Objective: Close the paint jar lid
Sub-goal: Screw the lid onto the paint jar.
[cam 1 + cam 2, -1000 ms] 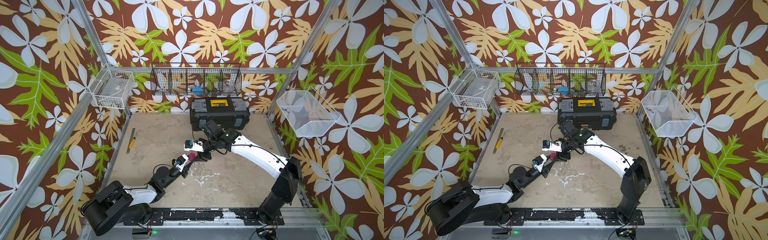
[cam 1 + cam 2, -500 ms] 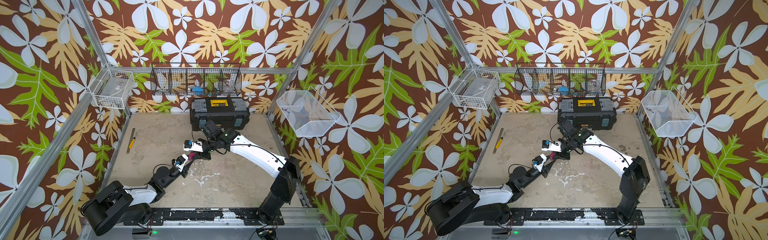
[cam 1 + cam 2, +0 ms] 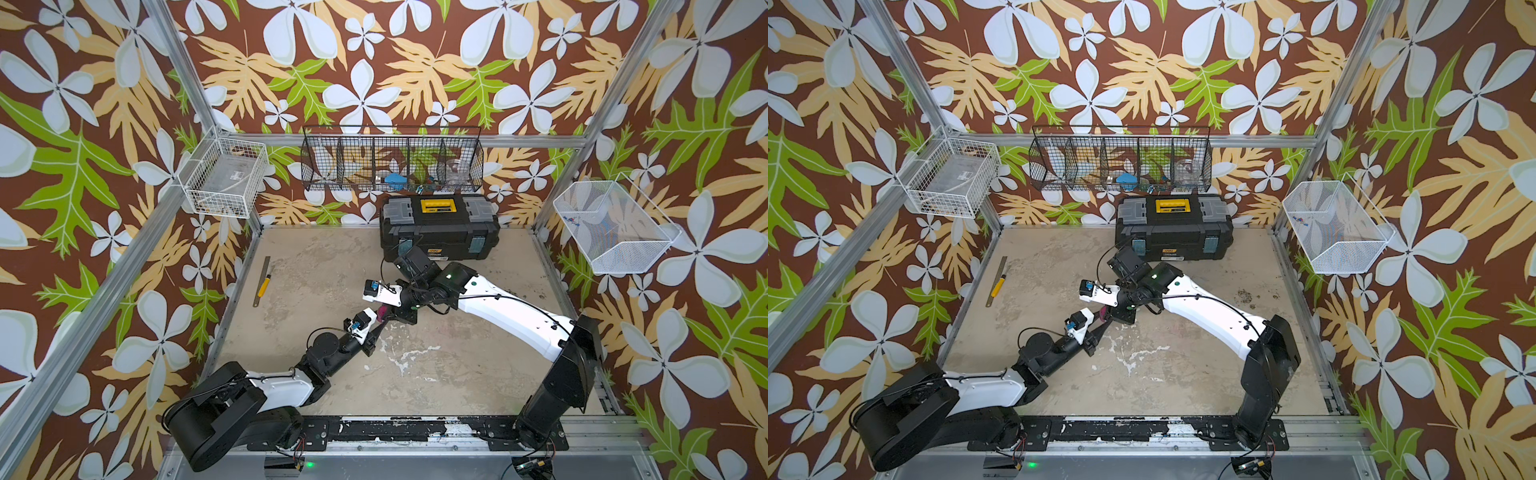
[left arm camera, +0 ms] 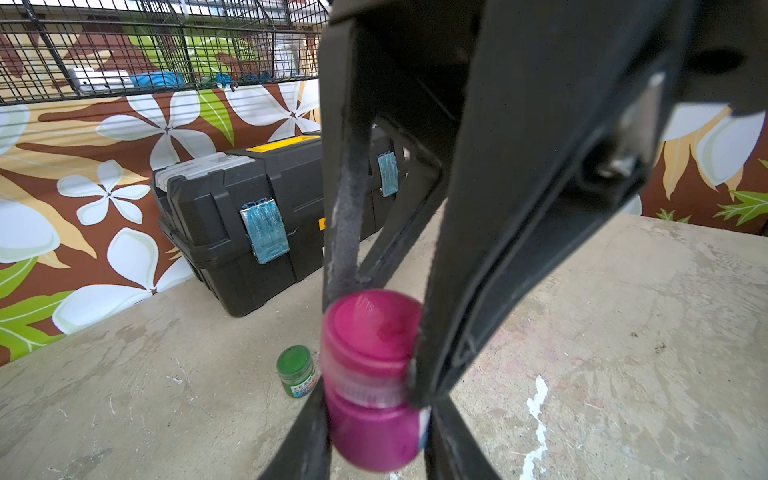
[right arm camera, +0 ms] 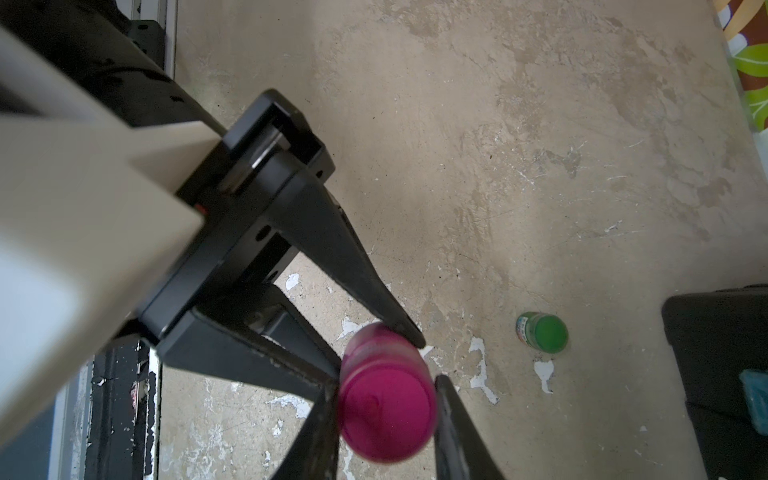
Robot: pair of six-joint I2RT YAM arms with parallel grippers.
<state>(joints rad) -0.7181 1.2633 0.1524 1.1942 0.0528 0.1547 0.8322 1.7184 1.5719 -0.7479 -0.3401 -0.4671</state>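
Near the table (image 3: 457, 374) middle, pink paint jar (image 4: 372, 436) is pinched at its body by my L gripper (image 5: 374, 359). My R gripper (image 5: 384, 399) is clamped on the lid (image 4: 374, 324), which sits atop the jar. A green jar (image 5: 542, 332) stands nearby w/ the toolbox (image 4: 232, 216) at the back edge.

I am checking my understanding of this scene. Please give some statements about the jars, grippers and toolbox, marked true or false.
1. The left gripper and right gripper are both shut on the pink jar. True.
2. The green jar lies inside the toolbox. False: it stands on the table.
3. The toolbox is open. False: it is closed.
4. A yellow-handled tool lies on the table, away from both arms. True.
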